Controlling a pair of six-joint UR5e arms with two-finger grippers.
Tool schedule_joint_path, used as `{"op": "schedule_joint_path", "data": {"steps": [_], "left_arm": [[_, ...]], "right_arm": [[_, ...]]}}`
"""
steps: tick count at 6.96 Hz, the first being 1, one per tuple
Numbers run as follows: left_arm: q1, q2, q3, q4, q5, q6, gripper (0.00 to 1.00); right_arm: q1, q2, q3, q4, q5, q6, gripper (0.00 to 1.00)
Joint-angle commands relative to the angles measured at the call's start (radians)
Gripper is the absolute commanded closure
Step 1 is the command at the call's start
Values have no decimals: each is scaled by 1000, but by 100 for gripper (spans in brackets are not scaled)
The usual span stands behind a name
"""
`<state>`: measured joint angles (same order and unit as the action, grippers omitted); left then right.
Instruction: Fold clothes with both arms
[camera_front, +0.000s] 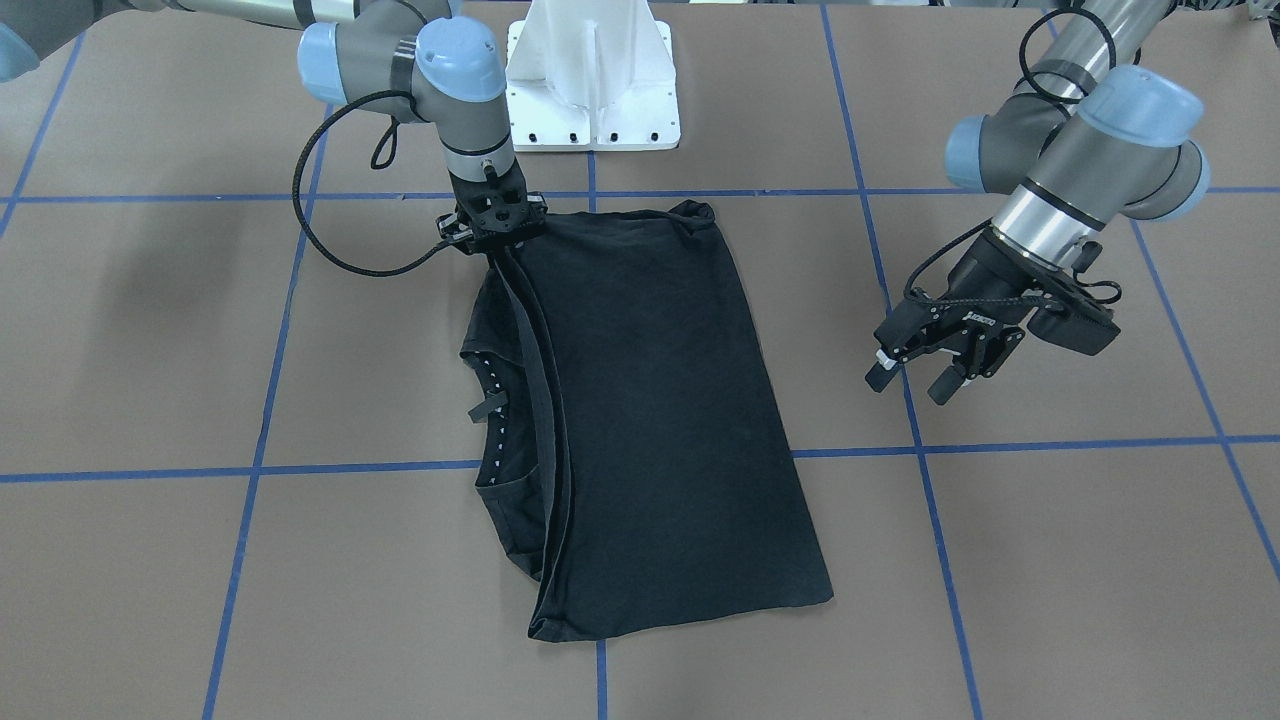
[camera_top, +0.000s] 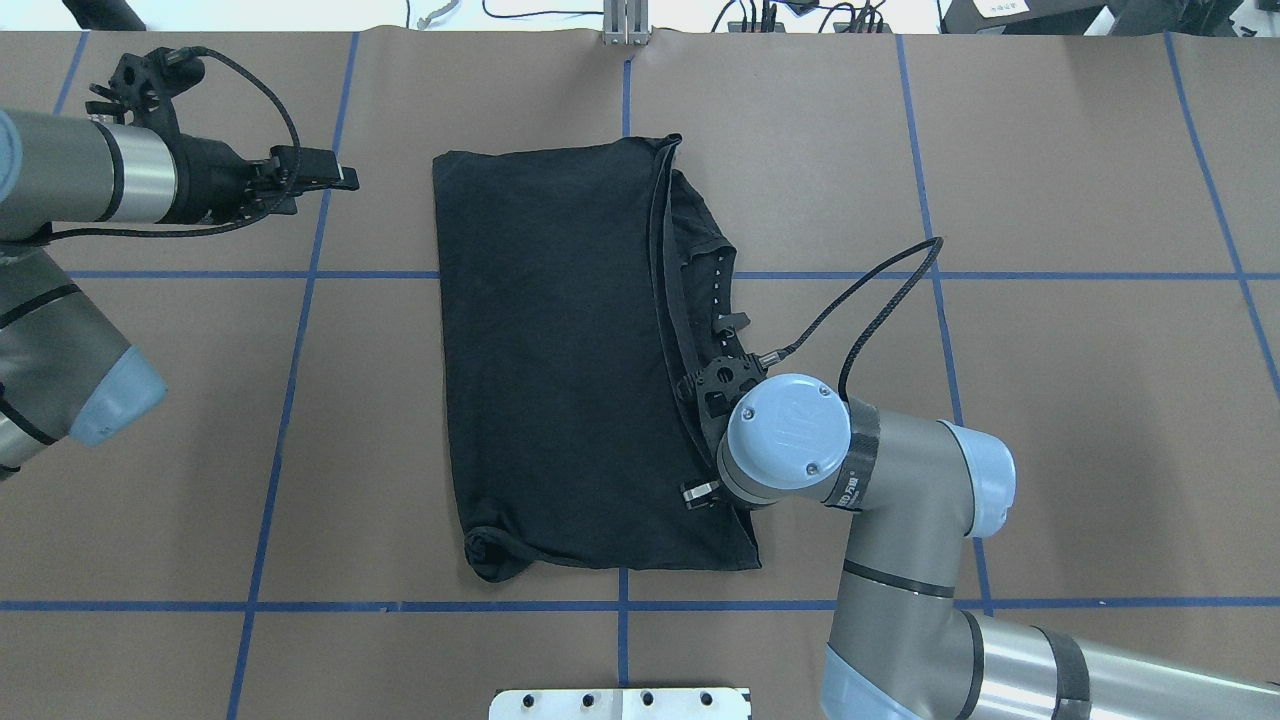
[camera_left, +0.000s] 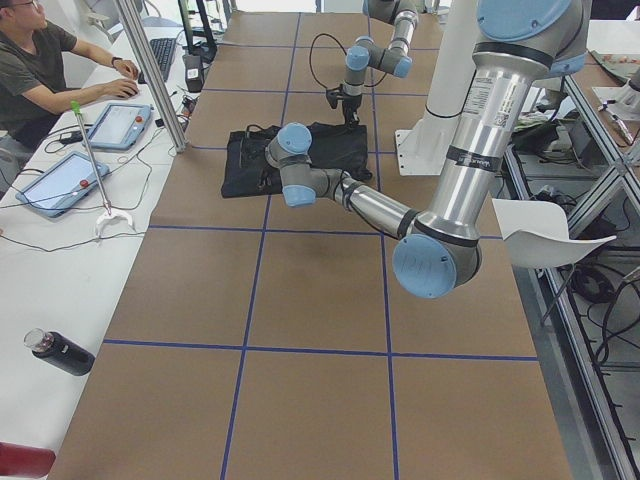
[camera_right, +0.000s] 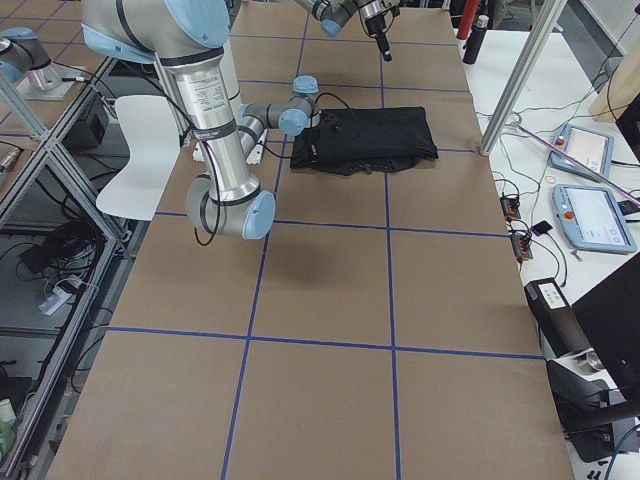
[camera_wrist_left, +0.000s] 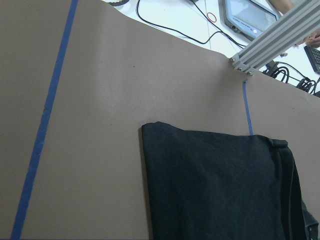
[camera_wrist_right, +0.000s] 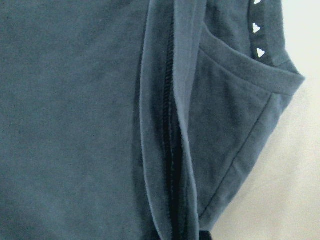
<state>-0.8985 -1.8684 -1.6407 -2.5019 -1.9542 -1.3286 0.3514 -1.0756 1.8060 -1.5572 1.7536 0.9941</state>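
Overall light: bright and even, falling from overhead; my table (camera_front: 1050, 560) shows as flat, matte brown.
Shadows: soft and faint; a blurred dark patch lies on the table below my right arm (camera_front: 460, 90) in the front-facing view.
T-shirt (camera_front: 650, 400): so black in the fixed views that its folds barely show.
Right wrist view: washed out; the cloth reads grey-blue, the table beside it is blown almost white, and the bottom edge is soft.
Left wrist view: sharp; the white surface (camera_wrist_left: 170, 20) beyond the table is overbright.
Side views: wide-angle; the tape lines (camera_left: 255, 290) converge steeply.
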Motion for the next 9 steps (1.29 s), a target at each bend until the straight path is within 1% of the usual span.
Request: {"op": "schedule_joint_path", "data": {"steps": [1,3,6,7,9], "left_arm": [[3,-2,1,0,1,-1,0],[6,-2,4,0,3,-3,0],[9,-2,5,0,5,-1,0],[9,-3,7,0,5,-1,0],[9,-2,9,0,5,2,0]], "right_arm": [[23,-13,0,0,10,-2,64],[23,-26,-10,0,6,0,47],[38,-32,-10,0,7,0,47],[60,-21,-8,0,30,0,48],[72,-3,-2,5,35,2,46]]}}
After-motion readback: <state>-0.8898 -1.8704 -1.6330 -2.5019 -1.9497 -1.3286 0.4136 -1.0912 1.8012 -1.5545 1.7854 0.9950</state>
